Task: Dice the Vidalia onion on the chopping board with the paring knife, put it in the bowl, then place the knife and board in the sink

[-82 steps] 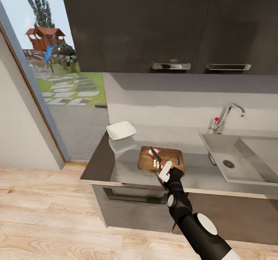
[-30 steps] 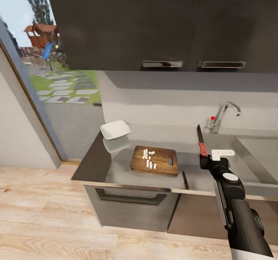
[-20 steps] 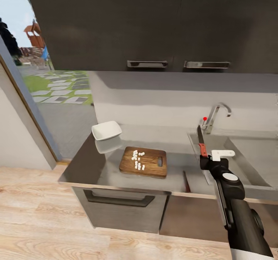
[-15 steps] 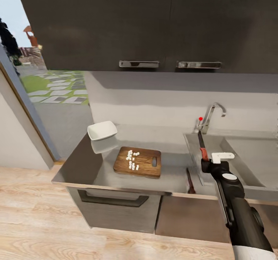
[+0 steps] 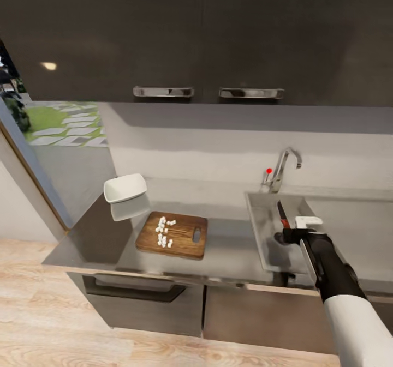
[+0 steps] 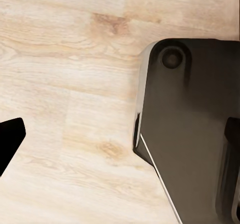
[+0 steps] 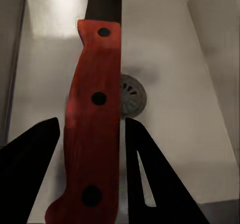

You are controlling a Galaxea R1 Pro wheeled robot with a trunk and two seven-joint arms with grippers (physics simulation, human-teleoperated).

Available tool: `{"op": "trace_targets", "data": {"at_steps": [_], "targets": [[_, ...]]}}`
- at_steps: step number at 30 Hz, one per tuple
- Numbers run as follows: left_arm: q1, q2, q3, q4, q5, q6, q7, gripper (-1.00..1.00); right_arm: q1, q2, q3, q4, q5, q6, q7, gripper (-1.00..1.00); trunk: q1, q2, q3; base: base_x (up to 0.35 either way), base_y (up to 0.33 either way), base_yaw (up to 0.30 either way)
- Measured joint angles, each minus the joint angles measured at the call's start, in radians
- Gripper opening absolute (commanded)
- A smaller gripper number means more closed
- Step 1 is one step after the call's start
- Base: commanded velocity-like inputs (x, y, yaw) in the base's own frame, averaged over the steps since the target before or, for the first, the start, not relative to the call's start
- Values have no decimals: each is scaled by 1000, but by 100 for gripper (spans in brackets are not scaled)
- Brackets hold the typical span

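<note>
Red-handled paring knife (image 5: 282, 216) is pinched in the right gripper (image 5: 292, 235), blade pointing up and away, held over the rectangular grey metal sink (image 5: 261, 230); in the right wrist view the riveted red handle (image 7: 95, 119) is seen clamped between the dark fingers (image 7: 150, 169) with the round drain (image 7: 131, 95) directly beyond it. White diced onion pieces (image 5: 164, 232) are seen lying on the brown wooden chopping board (image 5: 172, 234), which rests on the glossy grey countertop (image 5: 229, 250), well apart from the sink. The shallow white squarish bowl (image 5: 125, 187) sits just beyond the board's far left corner and looks empty, so the transfer of the dice is judged not yet done. Left gripper's state cannot be told; wooden floor (image 6: 65, 84) and a dark robot part (image 6: 190, 134) are shown in the left wrist view. Risks: if the knife is released from this height, a bounce or a landing on the rim is likely; if the board is moved to the sink before the bowl is filled, the dice would be spilled.
</note>
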Motion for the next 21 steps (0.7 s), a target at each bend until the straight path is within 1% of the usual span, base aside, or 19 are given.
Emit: {"op": "trace_targets", "data": {"at_steps": [1, 3, 6, 15, 17, 21], "targets": [[0, 0, 0, 0, 0, 0, 0, 100, -17, -1, 0, 43, -1, -1, 0, -100, 0, 0, 0, 314, -91, 0], [0, 0, 0, 0, -1, 0, 0, 100, -37, -1, 0, 89, -2, -5, 1, -100, 0, 0, 0, 331, -38, 0], [0, 0, 1, 0, -1, -1, 0, 100, -49, -1, 1, 150, -2, -28, 1, -100, 0, 0, 0, 268, -7, 0], [0, 0, 1, 0, -2, -1, 0, 100, -51, 1, 3, 394, -4, -252, 0, -100, 1, 0, 0, 21, 0, 0], [0, 0, 1, 0, -2, -1, 0, 100, -51, 1, 3, 425, -4, -274, 0, -100, 0, 0, 0, 0, 0, 0], [0, 0, 1, 0, -1, -1, 0, 100, -51, 2, 4, 446, -4, -287, 0, -100, 0, 0, 0, 0, 0, 0]]}}
